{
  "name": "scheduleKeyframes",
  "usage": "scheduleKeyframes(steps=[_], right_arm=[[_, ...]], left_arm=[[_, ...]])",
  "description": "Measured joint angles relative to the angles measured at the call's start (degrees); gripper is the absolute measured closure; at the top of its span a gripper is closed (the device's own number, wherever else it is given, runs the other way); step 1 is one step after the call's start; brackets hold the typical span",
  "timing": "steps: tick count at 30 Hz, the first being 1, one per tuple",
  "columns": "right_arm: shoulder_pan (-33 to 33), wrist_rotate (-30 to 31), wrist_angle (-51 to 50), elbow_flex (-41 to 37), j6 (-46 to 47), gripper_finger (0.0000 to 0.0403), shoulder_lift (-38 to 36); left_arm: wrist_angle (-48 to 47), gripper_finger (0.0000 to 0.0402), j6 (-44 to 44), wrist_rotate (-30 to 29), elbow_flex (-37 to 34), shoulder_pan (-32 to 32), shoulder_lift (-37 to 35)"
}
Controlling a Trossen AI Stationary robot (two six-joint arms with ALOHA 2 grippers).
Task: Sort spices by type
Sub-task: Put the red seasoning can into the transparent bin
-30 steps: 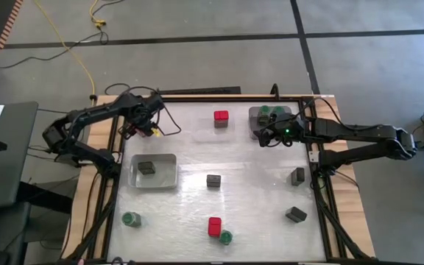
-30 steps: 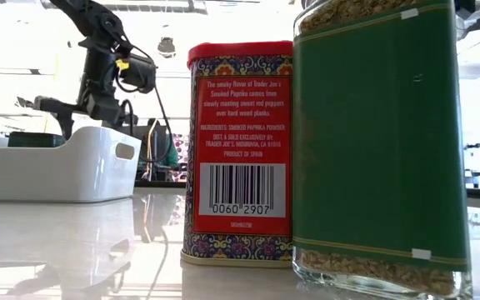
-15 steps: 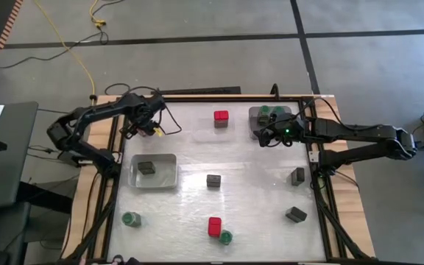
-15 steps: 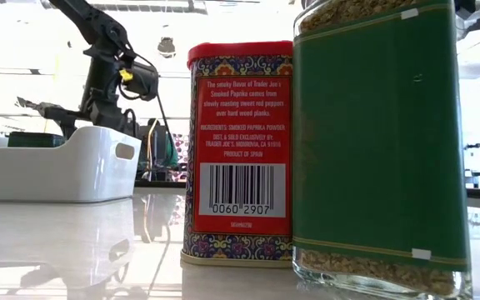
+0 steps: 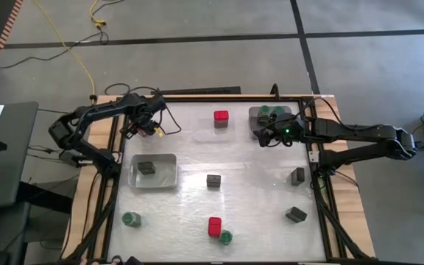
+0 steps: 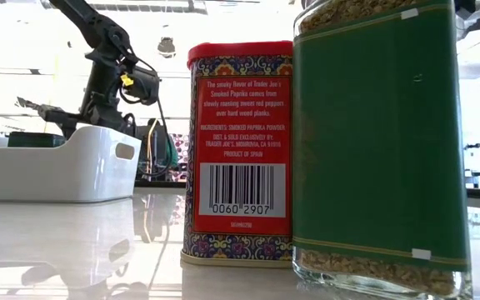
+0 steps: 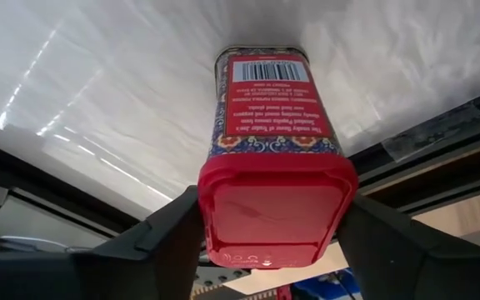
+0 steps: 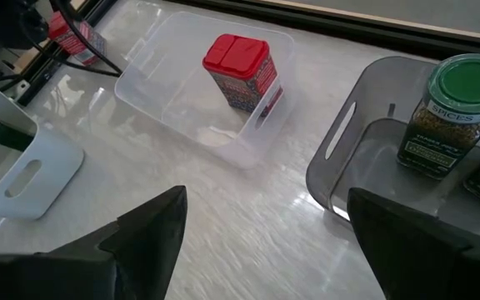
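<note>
My left gripper point(image 5: 143, 124) is at the table's far left and is closing on a red-lidded spice tin point(image 7: 269, 125); the tin also shows in the right wrist view point(image 8: 77, 37). My right gripper point(image 5: 266, 137) is open and empty beside a grey tray point(image 5: 256, 116) that holds green-lidded jars point(image 8: 452, 112). Another red tin point(image 5: 221, 118) stands upright in a clear tray point(image 8: 152, 92). A dark tin point(image 5: 146, 168) lies in a white tray point(image 5: 169, 173). My left gripper has the red tin at its lid end point(image 7: 223, 208) between its two fingers, one on each side of the lid. The tin points away along the fingers, its barcoded bottom point(image 7: 265, 71) toward the table. I cannot tell whether the bottom touches the table.
Loose on the table are dark tins point(image 5: 213, 180) point(image 5: 297, 176) point(image 5: 296, 214), a green-lidded jar point(image 5: 131, 219), and a red tin point(image 5: 214, 226) next to a green-lidded jar point(image 5: 226, 237) at the near edge. A black frame point(image 5: 197, 97) rims the table.
My left gripper has come down a little at the table's far left, closing on the red tin.
</note>
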Motion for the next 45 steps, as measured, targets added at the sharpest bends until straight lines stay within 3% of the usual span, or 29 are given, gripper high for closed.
scheduleKeyframes(steps=[4, 13, 19, 26, 32, 38, 45], right_arm=[[0.00, 0.00, 0.00, 0.01, 0.00, 0.0046, 0.00], [0.00, 0.00, -0.02, 0.02, -0.17, 0.0046, 0.00], [0.00, 0.00, -0.02, -0.01, -0.17, 0.0046, 0.00], [0.00, 0.00, -0.02, 0.02, -0.13, 0.0046, 0.00], [0.00, 0.00, -0.03, 0.01, -0.11, 0.0046, 0.00], [0.00, 0.00, -0.07, -0.01, -0.11, 0.0046, 0.00], [0.00, -0.21, -0.11, 0.00, -0.19, 0.0046, 0.00]], left_arm=[[-0.42, 0.0187, 0.02, 0.01, 0.00, -0.02, -0.01], [-3.64, 0.0187, -3.87, -0.41, 2.74, -1.34, 0.00], [-8.51, 0.0187, -11.03, -8.62, 12.98, -3.97, 0.00], [-10.37, 0.0187, -26.67, -8.15, 28.72, -9.87, -0.02], [-9.50, 0.0187, -42.70, -0.93, 42.58, -15.52, 2.95], [-15.29, 0.0187, -58.29, 11.13, 60.56, -18.07, 12.75], [-26.89, 0.0187, -60.64, 20.06, 78.87, -20.31, 26.28]])
